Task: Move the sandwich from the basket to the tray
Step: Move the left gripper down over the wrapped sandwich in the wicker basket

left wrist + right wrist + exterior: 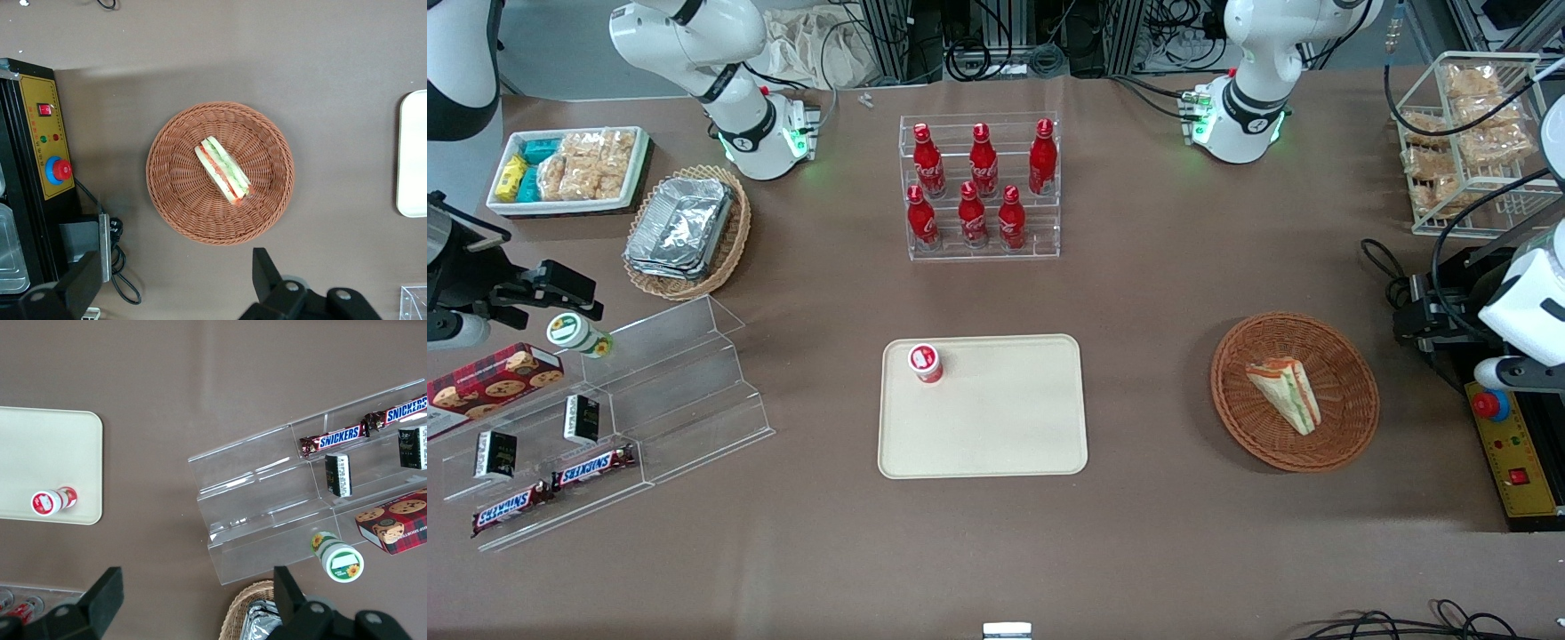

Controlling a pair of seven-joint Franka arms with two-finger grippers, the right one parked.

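Left gripper [177, 280] hangs above the desk [1156, 267], just off the rim of the basket [175, 193]; jaws spread wide, nothing between them, both fingers [265, 273] clear of the wicker. In the front view the working arm's wrist sits at the frame edge, toward the working arm's end of the desk, beside the basket. Sandwich [222, 170] lies in the basket, roughly centred, resting on its side with green and red filling layers showing along the cut face; in the front view the same wedge [1286, 391] lies clear of the basket's inner wall [1352, 427]. A control box with a red button [59, 169] stands just beside the basket, apart from it. Tray [996, 444] lies flat on the desk, well apart from the basket, toward the middle; a small red-and-white cup [926, 363] stands upright in one tray corner, the one farther from the front camera. A clear rack of red bottles [980, 182] stands farther from the front camera than the tray
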